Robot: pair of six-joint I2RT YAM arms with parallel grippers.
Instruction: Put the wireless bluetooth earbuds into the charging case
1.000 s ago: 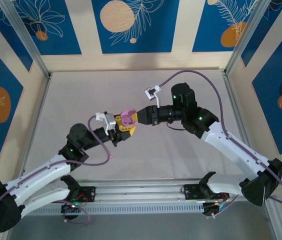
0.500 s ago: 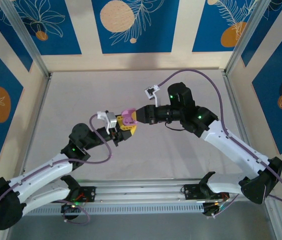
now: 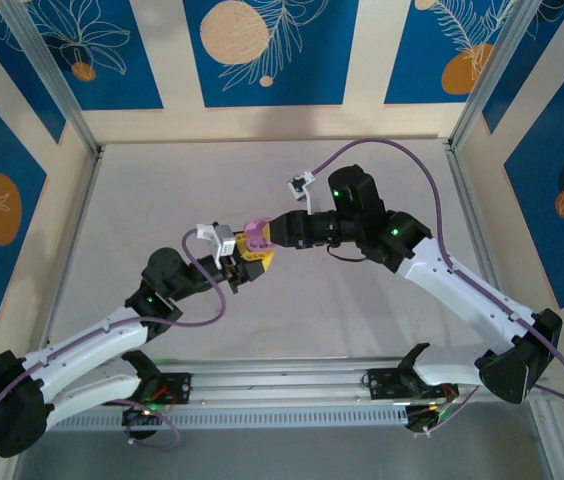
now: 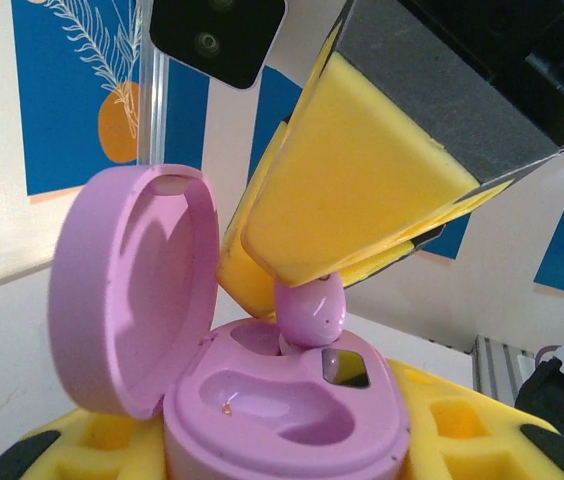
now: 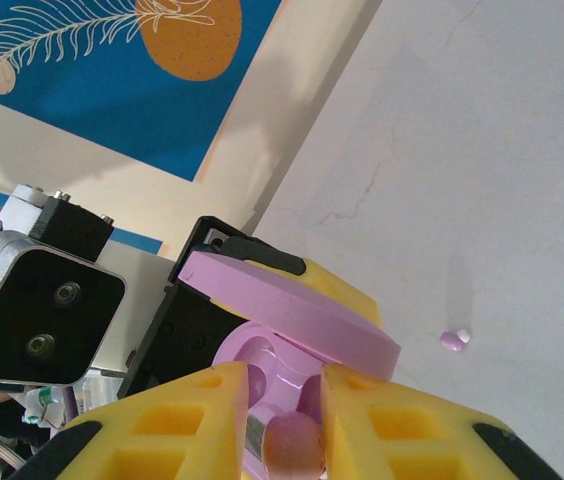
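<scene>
Foam-padded fingers of the left gripper are closed around the base of the lilac-pink charging case, holding it above the table with its hollows facing up. The lid is swung back and stands almost upright at the left of that gripper's own camera view, walling off 1 side of the case. The right gripper comes in from the opposite side, nearly tip to tip with the left one, and its 2 yellow pads stand part open around a lilac-pink earbud. The bud is directly below those pads with its upper part hidden between them. Its lower end meets the rim of the far hollow of the case, but whether it is seated there cannot be told. The near hollow, just in front of the bud, shows its bare glossy floor. The broad pads crowd the space beside the raised lid and cover much of the case's far edge. In the right wrist view the lid's rim crosses just ahead of the fingertips, and the left arm's wrist camera sits behind it to the left. A second earbud lies on the table well off to the right of the right gripper, apart from both tools. A purple cable arcs over the right arm.
</scene>
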